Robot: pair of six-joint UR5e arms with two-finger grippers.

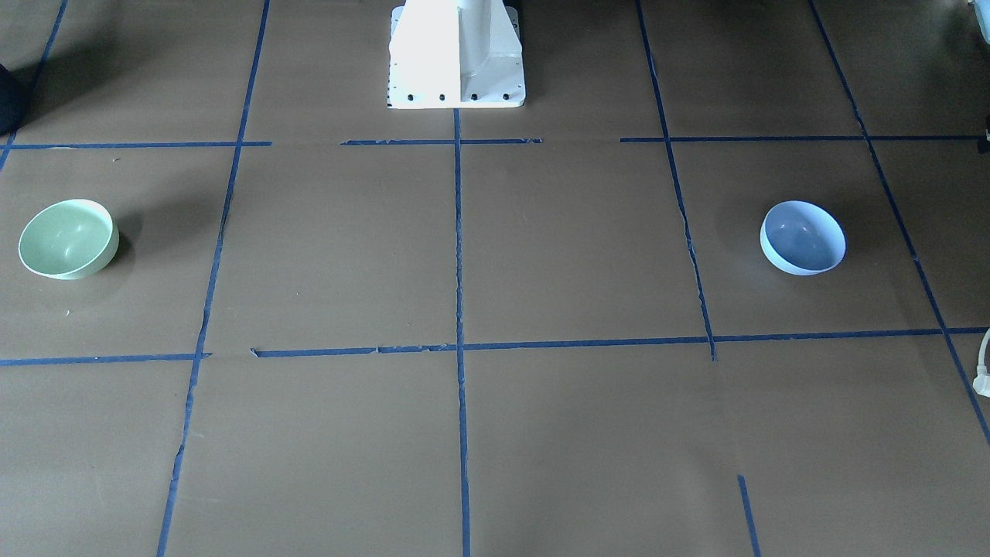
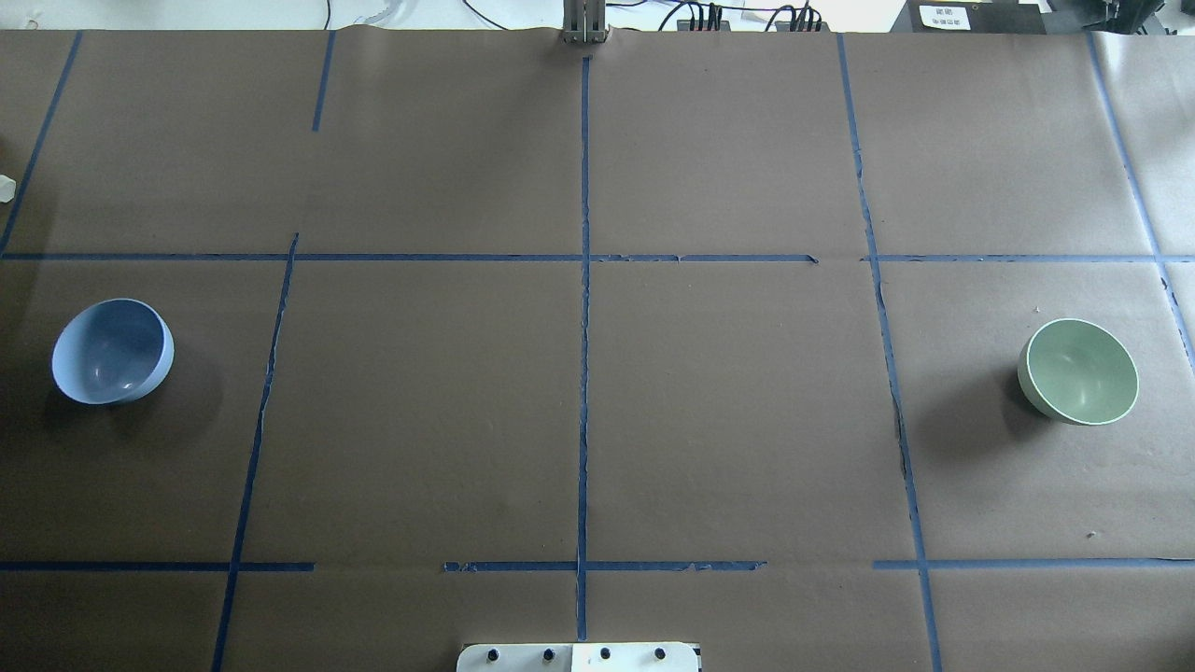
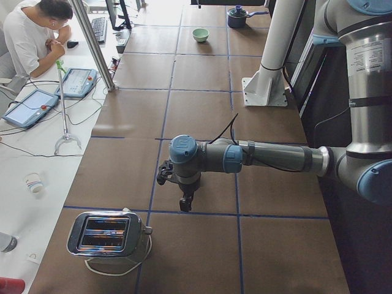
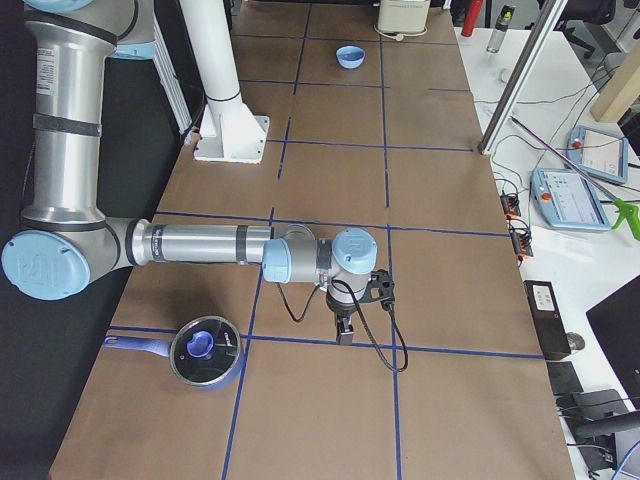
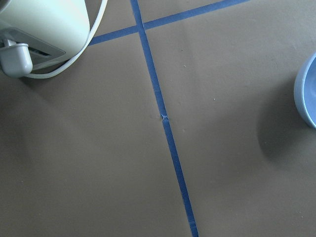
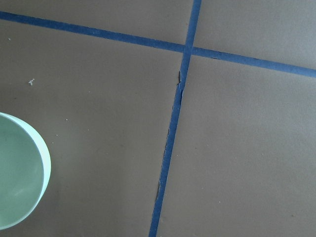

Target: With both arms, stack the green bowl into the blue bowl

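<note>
- Your desk [image 2: 728, 420] is covered in brown paper, gridded with blue tape.
- A chrome toaster [image 3: 110, 236] stands at its left end, with its cord looped beside it.
- A blue lidded saucepan [image 4: 205, 351] sits at the right end.
- Beside the desk you have a seated person [image 3: 30, 37] and a paper cup [image 3: 34, 182].

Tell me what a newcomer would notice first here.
Two small bowls sit far apart on the blue-taped brown table: the blue bowl on the robot's left, the green bowl on its right. The left gripper and the right gripper point down over the table, one at each end.
</note>
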